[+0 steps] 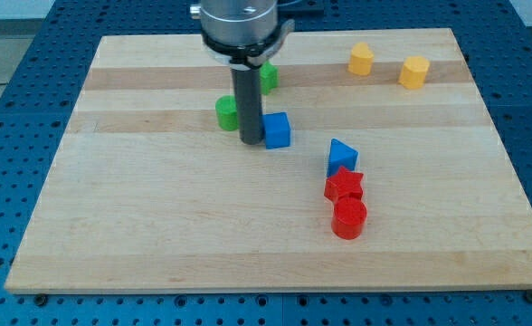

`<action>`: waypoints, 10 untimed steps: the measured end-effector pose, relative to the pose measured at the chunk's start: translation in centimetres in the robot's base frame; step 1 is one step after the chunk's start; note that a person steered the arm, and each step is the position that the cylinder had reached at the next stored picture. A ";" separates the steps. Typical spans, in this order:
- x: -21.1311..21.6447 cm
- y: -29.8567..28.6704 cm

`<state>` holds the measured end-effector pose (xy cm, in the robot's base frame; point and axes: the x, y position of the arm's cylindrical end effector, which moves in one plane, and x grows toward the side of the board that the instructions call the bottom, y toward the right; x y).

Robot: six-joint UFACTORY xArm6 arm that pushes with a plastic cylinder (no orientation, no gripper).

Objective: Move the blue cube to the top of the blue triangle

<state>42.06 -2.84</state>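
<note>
The blue cube (277,129) sits on the wooden board a little above the centre. The blue triangle (341,155) lies to its lower right, about a block's width away. My tip (251,141) rests on the board just at the cube's left side, touching or nearly touching it. The rod rises straight up from the tip to the arm's round end at the view's top.
A green cylinder (226,112) stands just left of the rod. Another green block (267,76) is partly hidden behind it. A red star-shaped block (344,186) and a red cylinder (348,218) sit directly below the blue triangle. Two yellow blocks (361,59) (413,71) lie at the top right.
</note>
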 end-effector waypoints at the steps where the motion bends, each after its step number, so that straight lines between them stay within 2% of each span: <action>1: -0.4 0.9; 2: -1.3 -0.2; 5: -1.0 1.7; 10: 0.0 8.0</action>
<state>42.03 5.19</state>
